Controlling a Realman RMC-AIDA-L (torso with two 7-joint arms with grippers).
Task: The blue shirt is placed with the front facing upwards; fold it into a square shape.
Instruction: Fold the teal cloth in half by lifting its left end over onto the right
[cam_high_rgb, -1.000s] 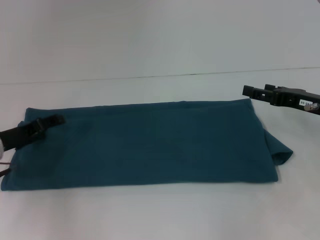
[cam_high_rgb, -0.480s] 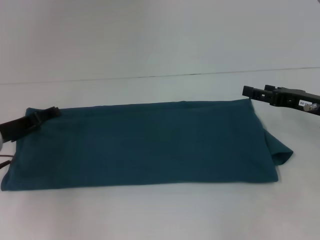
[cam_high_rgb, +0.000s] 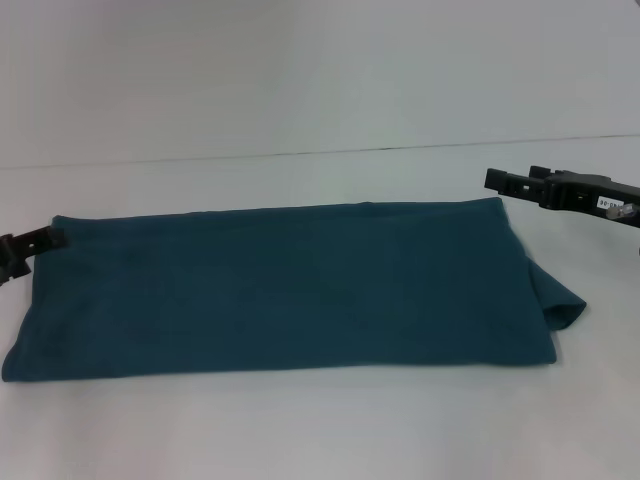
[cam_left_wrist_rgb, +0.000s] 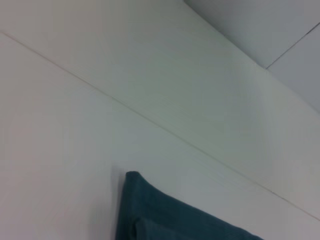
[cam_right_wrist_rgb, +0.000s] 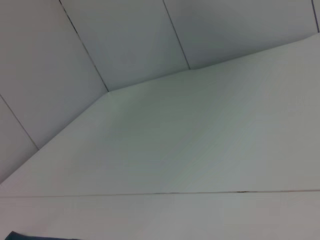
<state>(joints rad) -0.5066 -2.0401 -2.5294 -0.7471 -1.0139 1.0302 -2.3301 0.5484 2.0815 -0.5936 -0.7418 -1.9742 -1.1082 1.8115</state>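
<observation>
The blue shirt (cam_high_rgb: 285, 290) lies flat on the white tabletop (cam_high_rgb: 320, 430) as a long band running left to right, no lettering showing, one sleeve flap poking out at its right end. We judge the lengthwise folds done and the crosswise fold — end over end — the step in hand.

The left gripper (cam_high_rgb: 25, 245) sits at the shirt's far left corner, near the picture's edge; it is open. The right gripper (cam_high_rgb: 515, 183) hovers just above and beside the far right corner, clear of the cloth, and it too is open.

To do this step well, we would pinch both layers at an end corner, lift only enough to clear the cloth beneath, and carry the end across so the edges line up. The loose sleeve flap should be tucked under first, or the square will come out ragged.

The tabletop is plain, smooth and white — the cloth may slide if dragged. Behind it stands a pale panelled wall (cam_right_wrist_rgb: 125, 40) with thin seams.
</observation>
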